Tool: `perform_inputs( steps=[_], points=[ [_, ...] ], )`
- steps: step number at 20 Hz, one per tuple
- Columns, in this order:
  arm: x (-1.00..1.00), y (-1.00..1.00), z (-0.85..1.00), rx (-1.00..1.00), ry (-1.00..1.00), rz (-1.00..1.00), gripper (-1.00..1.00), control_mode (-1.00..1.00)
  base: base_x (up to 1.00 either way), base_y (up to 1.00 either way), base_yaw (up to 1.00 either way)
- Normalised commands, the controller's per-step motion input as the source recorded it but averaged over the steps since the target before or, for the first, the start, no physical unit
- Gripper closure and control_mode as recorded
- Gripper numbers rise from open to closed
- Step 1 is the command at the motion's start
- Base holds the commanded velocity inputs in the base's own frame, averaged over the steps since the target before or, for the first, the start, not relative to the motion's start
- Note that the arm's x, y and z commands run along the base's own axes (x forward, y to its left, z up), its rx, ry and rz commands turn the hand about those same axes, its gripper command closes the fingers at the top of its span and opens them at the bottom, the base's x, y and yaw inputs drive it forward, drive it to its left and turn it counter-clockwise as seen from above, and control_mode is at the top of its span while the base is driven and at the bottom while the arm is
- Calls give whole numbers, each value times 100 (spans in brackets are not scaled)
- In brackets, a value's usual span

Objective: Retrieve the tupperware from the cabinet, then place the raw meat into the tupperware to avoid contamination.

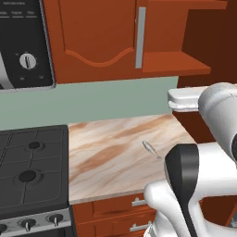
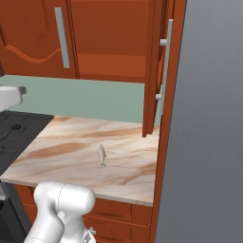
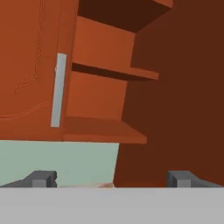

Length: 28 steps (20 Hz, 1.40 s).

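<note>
Two fingertips (image 3: 41, 178) of the gripper (image 3: 111, 179) stand wide apart, holding nothing. Beyond and above them, the cabinet (image 3: 100, 87) has its right door swung open, shelves bare. Raw meat (image 2: 101, 155) lies alone on the marble counter (image 2: 57, 147).

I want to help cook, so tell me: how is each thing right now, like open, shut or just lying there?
cabinet: left door shut, right door swung open, shelves showing.
raw meat: lying flat on the marble counter, nothing touching it.
tool: open, nothing between its fingers, facing the open cabinet shelves.
drawers: shut.
</note>
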Motion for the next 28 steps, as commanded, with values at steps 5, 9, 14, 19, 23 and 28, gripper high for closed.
perform_inputs(
  steps=[5,9,14,19,23,28],
  points=[
    [0,0,0,0,-15,10,-100,-100,0,0,0],
    [0,2,1,0,-17,8,-100,-100,0,0,0],
    [1,4,2,2,-4,2,-100,-100,0,0,0],
    [9,7,0,2,-2,5,-100,-100,0,0,0],
    [7,10,4,0,-3,8,-100,-100,0,0,0],
    [5,5,0,0,-1,17,-100,-100,0,0,0]
  ],
)
